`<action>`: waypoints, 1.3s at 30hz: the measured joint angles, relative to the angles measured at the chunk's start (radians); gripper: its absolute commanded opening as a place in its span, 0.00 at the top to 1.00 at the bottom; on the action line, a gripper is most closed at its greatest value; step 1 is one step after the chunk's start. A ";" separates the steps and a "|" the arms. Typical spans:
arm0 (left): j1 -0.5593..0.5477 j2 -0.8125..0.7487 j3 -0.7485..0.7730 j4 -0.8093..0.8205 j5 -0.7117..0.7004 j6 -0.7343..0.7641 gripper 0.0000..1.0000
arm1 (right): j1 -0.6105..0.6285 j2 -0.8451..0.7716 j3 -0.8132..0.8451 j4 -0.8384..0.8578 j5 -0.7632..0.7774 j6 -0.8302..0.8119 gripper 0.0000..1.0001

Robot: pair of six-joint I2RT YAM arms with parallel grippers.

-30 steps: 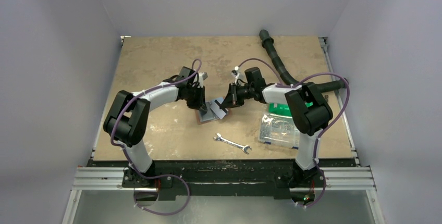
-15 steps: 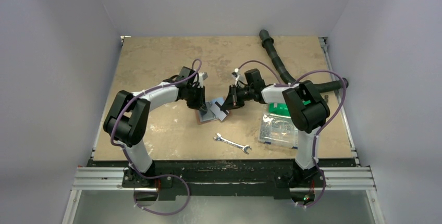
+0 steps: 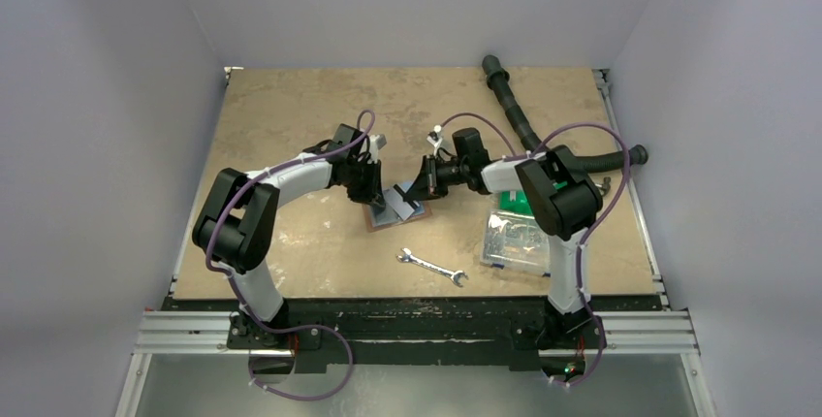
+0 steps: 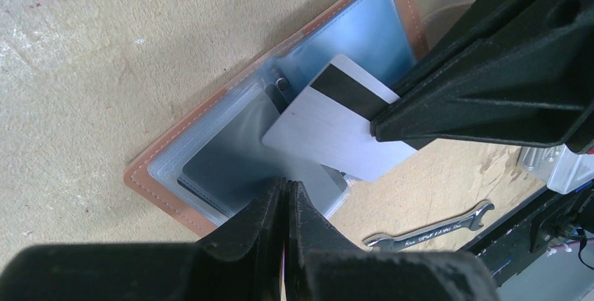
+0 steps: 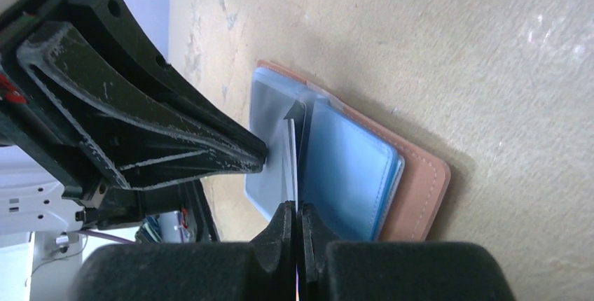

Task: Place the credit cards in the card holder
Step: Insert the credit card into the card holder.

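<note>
Open card holder [image 4: 140,172], clear sleeves inside; right gripper [image 4: 382,122], from two o'clock, clamps a silver credit card [image 4: 322,131]; left gripper [image 4: 286,187] has its fingers pressed together.

Leather-like card holder [image 4: 142,173] holds glossy plastic sleeves [image 4: 228,129].

Soft, even overhead light leaves only faint shadows on the table [image 3: 291,116]. In both wrist views the near fingers [image 4: 245,245] are dark and blurred; the card holder's [image 4: 143,171] clear pockets glint mildly.
</note>
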 measured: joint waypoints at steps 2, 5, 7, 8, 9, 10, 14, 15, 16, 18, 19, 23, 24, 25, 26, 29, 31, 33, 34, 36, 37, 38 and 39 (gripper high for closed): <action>0.000 0.000 0.000 0.000 0.000 0.000 1.00 | 0.000 0.014 0.000 0.044 -0.002 0.030 1.00; 0.000 0.000 0.000 0.000 0.000 0.000 1.00 | 0.001 0.042 0.000 0.113 -0.013 0.081 1.00; 0.000 0.000 0.000 0.000 -0.001 0.001 1.00 | 0.001 0.058 0.000 0.150 -0.024 0.111 1.00; 0.000 0.000 0.000 -0.001 -0.002 0.002 1.00 | 0.002 0.065 0.000 0.168 -0.026 0.124 1.00; 0.000 -0.001 0.000 -0.001 -0.002 0.005 1.00 | 0.003 0.072 0.000 0.183 -0.026 0.136 1.00; 0.000 -0.001 0.000 -0.001 -0.002 0.007 1.00 | 0.004 0.077 0.000 0.197 -0.027 0.146 1.00; 0.000 -0.001 0.000 0.000 -0.004 0.015 1.00 | 0.013 0.082 -0.005 0.253 -0.024 0.188 1.00; 0.000 -0.001 0.000 0.001 -0.006 0.015 1.00 | 0.015 0.082 -0.008 0.268 -0.023 0.195 1.00; 0.000 -0.001 0.001 0.001 -0.007 0.015 1.00 | 0.019 0.082 -0.014 0.287 -0.019 0.205 1.00; 0.001 -0.002 0.002 0.000 -0.008 0.015 1.00 | 0.021 0.082 -0.031 0.325 -0.012 0.221 1.00; 0.001 -0.002 0.002 0.000 -0.009 0.015 1.00 | 0.021 0.082 -0.041 0.341 -0.005 0.230 1.00; 0.001 -0.002 0.002 0.000 -0.009 0.015 0.97 | 0.021 0.082 -0.072 0.406 0.011 0.270 1.00; 0.001 -0.002 0.002 0.000 -0.009 0.015 0.93 | 0.022 0.082 -0.079 0.425 0.013 0.282 1.00; 0.001 -0.002 0.002 0.000 -0.008 0.015 0.88 | 0.023 0.082 -0.088 0.445 0.016 0.295 1.00; 0.001 -0.003 0.002 0.000 -0.008 0.015 0.83 | 0.023 0.082 -0.095 0.461 0.020 0.306 0.97; 0.003 -0.011 0.002 -0.003 -0.006 0.014 0.69 | 0.025 0.082 -0.114 0.499 0.030 0.332 0.95; 0.008 -0.032 0.000 -0.019 -0.019 0.014 0.63 | 0.027 0.082 -0.118 0.510 0.031 0.340 0.93; 0.026 -0.066 -0.008 -0.038 -0.034 0.014 0.61 | 0.029 0.082 -0.118 0.511 0.031 0.341 0.91; 0.031 -0.078 -0.013 -0.052 -0.044 0.013 0.61 | 0.029 0.082 -0.118 0.510 0.031 0.341 0.89; 0.056 -0.130 -0.021 -0.059 -0.055 0.013 0.68 | 0.030 0.082 -0.117 0.504 0.032 0.336 0.85; 0.063 -0.147 -0.025 -0.060 -0.061 0.012 0.73 | 0.030 0.082 -0.117 0.496 0.034 0.330 0.84; 0.073 -0.163 -0.030 -0.060 -0.069 0.012 0.76 | 0.030 0.082 -0.115 0.487 0.035 0.323 0.83; 0.083 -0.171 -0.035 -0.059 -0.074 0.012 0.79 | 0.030 0.082 -0.112 0.470 0.038 0.309 0.81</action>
